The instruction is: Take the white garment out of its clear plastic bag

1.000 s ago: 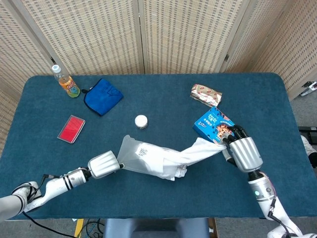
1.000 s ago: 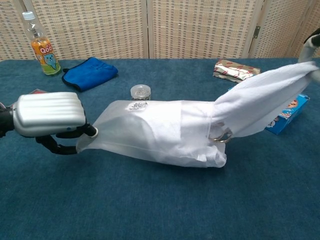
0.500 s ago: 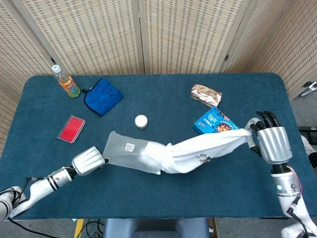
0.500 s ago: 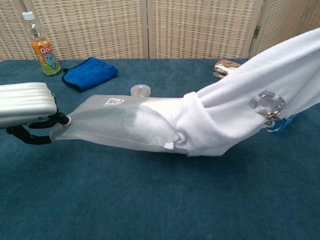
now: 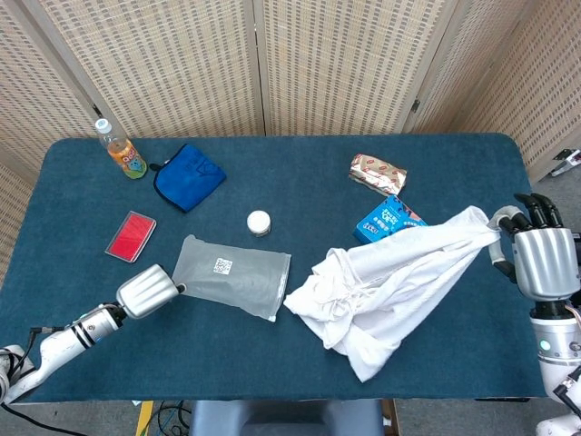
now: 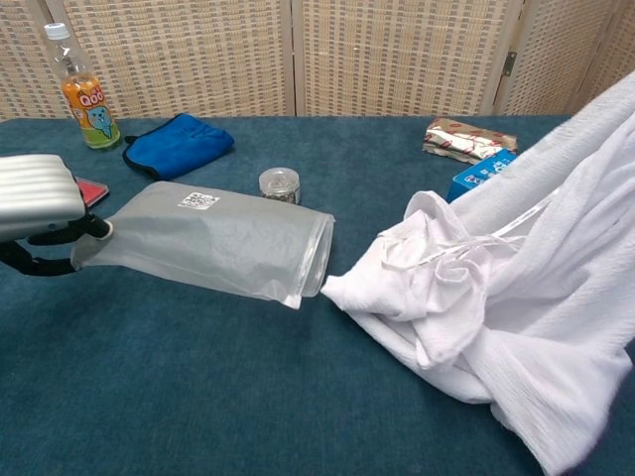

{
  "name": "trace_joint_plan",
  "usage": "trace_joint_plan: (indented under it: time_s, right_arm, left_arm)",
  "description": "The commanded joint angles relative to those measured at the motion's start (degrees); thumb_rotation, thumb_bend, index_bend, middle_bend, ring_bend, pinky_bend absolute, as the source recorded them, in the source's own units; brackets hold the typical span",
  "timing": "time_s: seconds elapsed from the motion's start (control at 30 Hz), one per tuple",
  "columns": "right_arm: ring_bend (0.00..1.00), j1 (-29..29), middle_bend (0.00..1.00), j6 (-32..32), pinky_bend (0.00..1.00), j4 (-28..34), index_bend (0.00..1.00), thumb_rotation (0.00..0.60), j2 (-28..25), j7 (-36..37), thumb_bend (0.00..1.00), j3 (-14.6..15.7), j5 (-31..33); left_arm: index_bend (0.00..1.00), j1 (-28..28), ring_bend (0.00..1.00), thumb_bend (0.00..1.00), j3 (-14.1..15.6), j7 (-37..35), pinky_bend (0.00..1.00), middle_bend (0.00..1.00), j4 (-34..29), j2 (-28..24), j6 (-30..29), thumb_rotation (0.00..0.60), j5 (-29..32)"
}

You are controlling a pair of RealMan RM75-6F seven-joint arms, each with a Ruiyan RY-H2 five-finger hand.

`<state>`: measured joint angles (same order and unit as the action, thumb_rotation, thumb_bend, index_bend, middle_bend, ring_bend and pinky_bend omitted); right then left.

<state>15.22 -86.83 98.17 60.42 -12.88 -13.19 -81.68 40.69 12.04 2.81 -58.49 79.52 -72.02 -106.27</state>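
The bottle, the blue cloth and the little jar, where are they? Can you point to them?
bottle point(image 5: 121, 153), head view, on its orange body below the label.
blue cloth point(image 5: 189, 176), head view, on the middle of the folded fabric.
little jar point(image 6: 279, 184), chest view, on its clear side under the lid.

The bag point(image 5: 231, 275) lies left of the garment point(image 5: 392, 282), apart from it, with the jar point(image 5: 259, 222) just behind the bag.

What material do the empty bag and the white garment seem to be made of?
The bag: thin plastic film, probably; it is translucent grey, glossy, and carries a printed label. The white garment: soft woven cloth, perhaps cotton; it is matte, finely textured, and falls in loose folds.
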Motion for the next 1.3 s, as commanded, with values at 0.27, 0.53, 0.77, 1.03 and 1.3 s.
trace_joint_plan:
  time_s: [0.27,0.53,0.77,1.03,1.3]
  right_arm:
    - [0.19,2.3,0.41,5.9,0.19,2.4,0.86,0.600,2.0,-1.3,0.59,3.5,-3.6]
    - [0.19,6.8,0.34,13.5,0.19,4.3,0.75,0.600,6.7,-7.9,0.40,4.9,-3.5]
    - [0.06,10.1,0.14,21.9,0.17,9.5,0.23,0.600,7.7,-18.6,0.00,5.3,6.8]
    - [0.00,11.8,0.02,23.5,0.09,12.0,0.00,0.600,6.0,-20.8,0.00,4.5,12.1]
    - [0.00,9.8,0.05,18.2,0.09,11.7,0.00,0.600,3.5,-14.0,0.00,4.0,7.1]
  left_arm:
    - [0.63,-0.2,0.78,0.38,-3.0,-3.1,0.81,0.82,-4.3,1.9,-2.6,0.600,0.4]
    - [0.35,0.0,0.68,0.35,-5.1,1.2,0.81,0.70,-11.4,0.5,2.0,0.600,4.1]
    - [0.17,-1.6,0.50,0.26,-6.4,6.5,0.79,0.43,-15.6,-1.1,2.7,0.600,6.5]
    - [0.00,-4.1,0.35,0.14,-8.1,12.1,0.53,0.24,-25.9,-6.4,5.1,0.600,12.9]
    - [0.00,-7.2,0.32,0.13,-10.4,12.6,0.48,0.21,-32.0,-10.0,2.3,0.600,16.9]
